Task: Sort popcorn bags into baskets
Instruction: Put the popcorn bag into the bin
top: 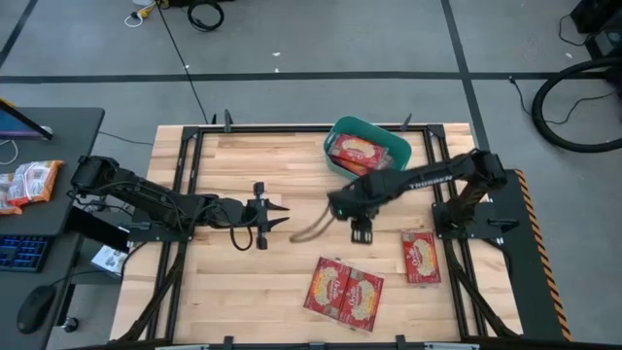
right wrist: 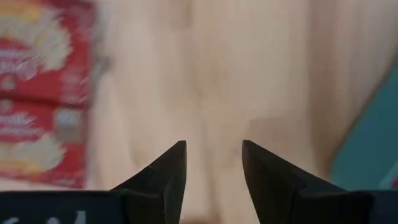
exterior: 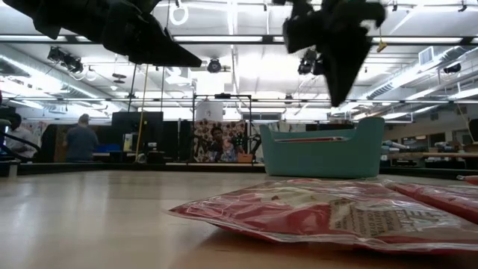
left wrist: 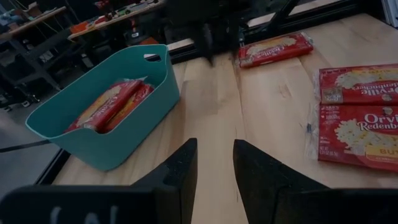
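Pale wood table (top: pixel 243 282); grey floor (top: pixel 321 39); person (exterior: pixel 79 140) beyond

Popcorn bag (left wrist: pixel 360 130) reads "Orville Redenbacher", "BUT…" below

From above we look straight down on the whole pale wooden table (top: pixel 243 282) and both arms. Our low camera sits at tabletop height, close behind a flat red popcorn packet (exterior: pixel 328 213), facing the teal plastic tub (exterior: pixel 323 149) and the room beyond. Each wrist camera looks forward past its own dark fingers; the left one shares that tub (left wrist: pixel 99 118) with the overhead and low views.
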